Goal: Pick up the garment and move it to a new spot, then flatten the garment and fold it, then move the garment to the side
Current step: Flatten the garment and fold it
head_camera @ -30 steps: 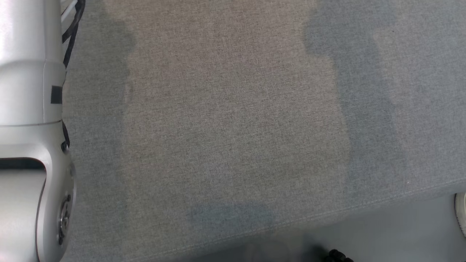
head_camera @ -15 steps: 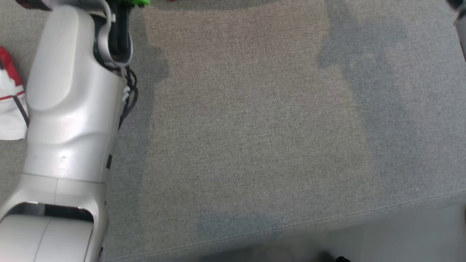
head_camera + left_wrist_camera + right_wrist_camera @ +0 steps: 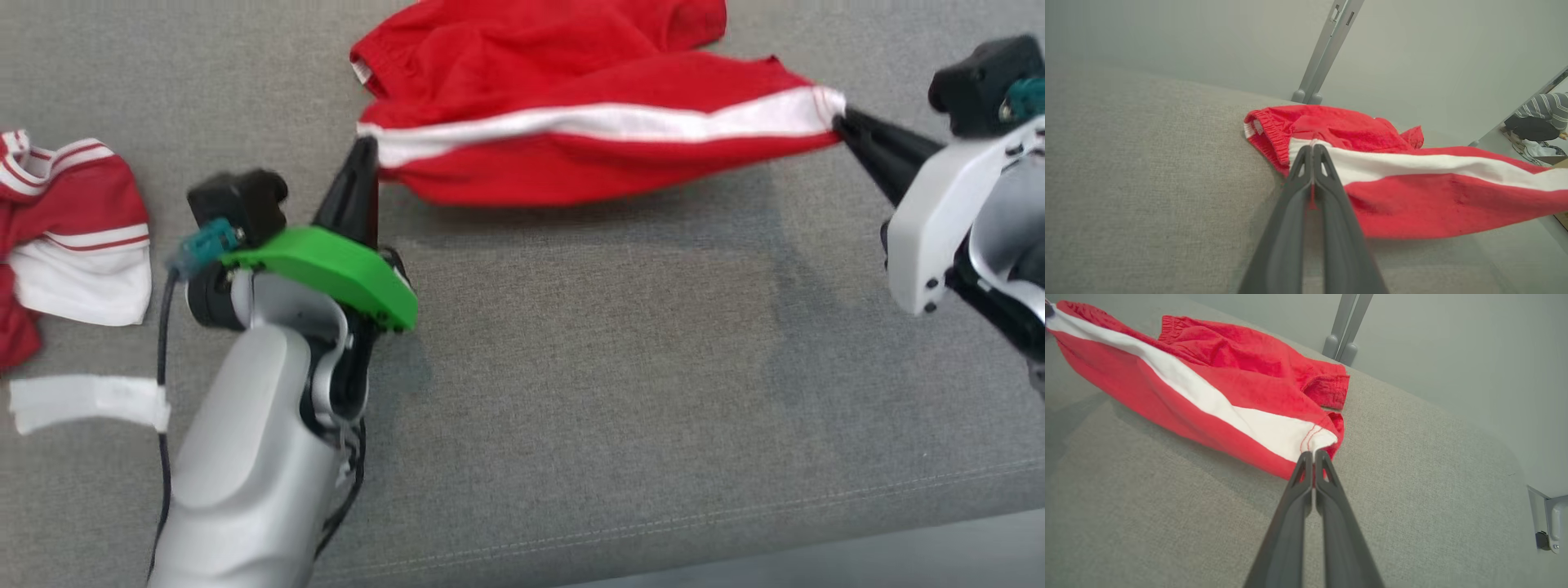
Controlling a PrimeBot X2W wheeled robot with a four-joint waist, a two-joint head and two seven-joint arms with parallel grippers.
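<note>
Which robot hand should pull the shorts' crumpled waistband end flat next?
Left, probably: the left hand pinches the red shorts beside the waistband, while the right hand pinches the far leg hem.

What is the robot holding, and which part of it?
The red shorts. The left end effector pinches the white stripe by the waistband; the right end effector pinches the stripe's other end, at the leg hem.

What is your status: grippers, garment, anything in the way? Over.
Left gripper shut on waistband end, right gripper shut on leg hem. Red cloth shorts with white side stripe stretched between them. Second red-and-white garment lies apart, far left.
</note>
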